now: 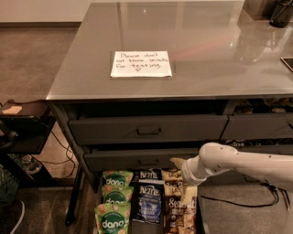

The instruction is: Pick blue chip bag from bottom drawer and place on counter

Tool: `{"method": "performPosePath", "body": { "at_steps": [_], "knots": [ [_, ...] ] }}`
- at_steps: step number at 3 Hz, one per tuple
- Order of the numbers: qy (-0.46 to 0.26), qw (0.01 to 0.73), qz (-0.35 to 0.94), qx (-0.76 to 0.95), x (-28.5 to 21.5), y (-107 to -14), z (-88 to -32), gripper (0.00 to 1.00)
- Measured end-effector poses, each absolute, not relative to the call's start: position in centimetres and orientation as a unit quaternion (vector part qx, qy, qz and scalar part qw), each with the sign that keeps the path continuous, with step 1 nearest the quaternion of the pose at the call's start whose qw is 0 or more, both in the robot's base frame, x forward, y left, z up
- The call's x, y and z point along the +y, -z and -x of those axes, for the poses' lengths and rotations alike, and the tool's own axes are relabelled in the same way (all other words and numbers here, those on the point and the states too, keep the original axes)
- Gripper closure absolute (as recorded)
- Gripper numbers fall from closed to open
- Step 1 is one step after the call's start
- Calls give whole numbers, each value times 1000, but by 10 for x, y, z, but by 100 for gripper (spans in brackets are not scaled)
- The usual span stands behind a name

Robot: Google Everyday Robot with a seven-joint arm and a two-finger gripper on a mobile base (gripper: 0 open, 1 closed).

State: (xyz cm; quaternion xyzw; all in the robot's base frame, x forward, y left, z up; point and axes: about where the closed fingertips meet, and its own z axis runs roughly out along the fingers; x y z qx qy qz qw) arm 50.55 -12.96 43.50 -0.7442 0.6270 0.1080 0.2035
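The bottom drawer [145, 227] is pulled open under the counter [206, 45] and holds rows of snack bags. A navy blue chip bag [147, 202] with white "Kettle" lettering lies in the middle row, with a second one [149, 174] behind it. Green dang bags [114, 195] lie to its left and tan-and-brown bags [177, 206] to its right. My gripper [180, 165] comes in from the right on a white arm. It hovers over the back of the tan-and-brown row, just right of the blue bags, and is mostly hidden by the wrist.
A white handwritten note [141, 64] lies on the counter. Two shut drawer fronts with slot handles [149, 131] sit above the open drawer. A dark side shelf [23, 123] with cables stands at the left. A dark cup [280, 13] is at the counter's far right.
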Motion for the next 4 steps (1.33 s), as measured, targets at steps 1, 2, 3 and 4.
{"method": "performPosePath", "body": {
  "at_steps": [1,2,3,4],
  "knots": [
    [-104,202,746,626,-145,-387,-499,0],
    [-117,207,743,626,-151,-335,-492,0],
    [-147,221,736,623,-144,-289,-487,0],
    [-148,221,735,623,-144,-289,-487,0]
  ]
}}
